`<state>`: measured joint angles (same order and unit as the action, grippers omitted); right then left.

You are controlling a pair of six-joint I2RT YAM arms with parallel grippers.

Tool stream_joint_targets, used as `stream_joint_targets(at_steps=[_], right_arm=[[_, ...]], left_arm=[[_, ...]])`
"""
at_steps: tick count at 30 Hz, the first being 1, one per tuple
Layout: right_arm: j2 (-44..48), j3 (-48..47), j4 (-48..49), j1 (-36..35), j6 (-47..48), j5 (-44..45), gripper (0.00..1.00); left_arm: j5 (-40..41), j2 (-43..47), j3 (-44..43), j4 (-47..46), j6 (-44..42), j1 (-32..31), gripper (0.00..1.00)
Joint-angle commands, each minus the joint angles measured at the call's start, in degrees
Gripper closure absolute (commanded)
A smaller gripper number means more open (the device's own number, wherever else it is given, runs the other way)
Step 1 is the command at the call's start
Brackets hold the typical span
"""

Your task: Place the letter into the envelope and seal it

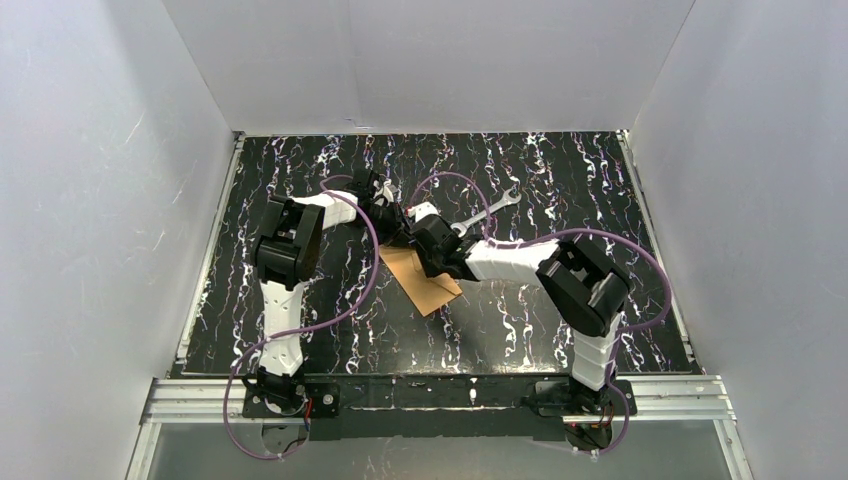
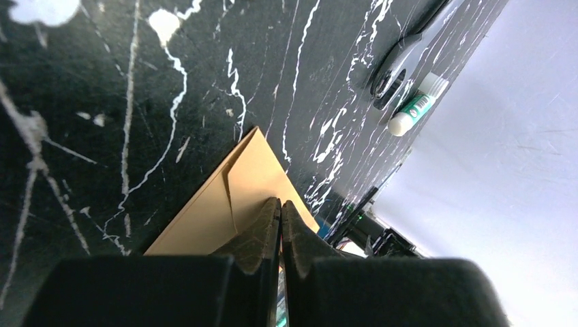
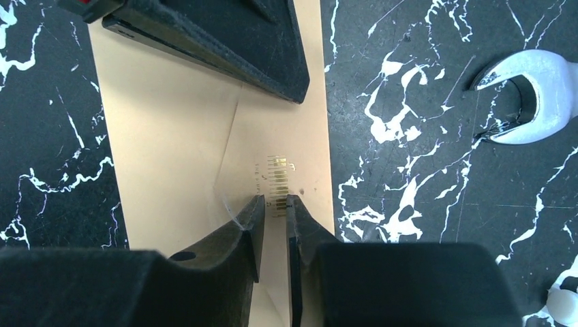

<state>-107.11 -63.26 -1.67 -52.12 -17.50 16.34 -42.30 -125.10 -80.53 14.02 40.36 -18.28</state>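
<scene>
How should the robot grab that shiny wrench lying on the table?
Probably by the slim shaft of the wrench, coming straight down from above with a finger on each long side. It lies flat on the table, and its forked head looks wider and harder to pinch.

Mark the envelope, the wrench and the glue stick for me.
envelope [image 3: 170, 136], right wrist view, bare face left of the flap crease.
wrench [image 1: 488, 213], top external view, middle of its shaft.
glue stick [image 2: 414, 107], left wrist view, green-labelled body.
</scene>
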Motion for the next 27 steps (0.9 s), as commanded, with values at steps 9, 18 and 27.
stream_joint_targets(at_steps=[9, 18, 27], right_arm=[[-10.4, -10.8, -8.7, -0.4, 4.8, 2.9, 0.71], [-11.9, -8.9, -10.4, -3.1, 8.7, 1.9, 0.68], [-5.0, 2.5, -11.3, -4.2, 5.0, -4.9, 0.65]], left_arm=[[8.6, -0.7, 6.1, 6.6, -9.9, -0.1, 1.00], [7.5, -2.5, 4.7, 7.8, -10.7, 0.5, 1.00], [8.1, -3.5, 4.0, 8.6, -10.8, 0.7, 1.00]])
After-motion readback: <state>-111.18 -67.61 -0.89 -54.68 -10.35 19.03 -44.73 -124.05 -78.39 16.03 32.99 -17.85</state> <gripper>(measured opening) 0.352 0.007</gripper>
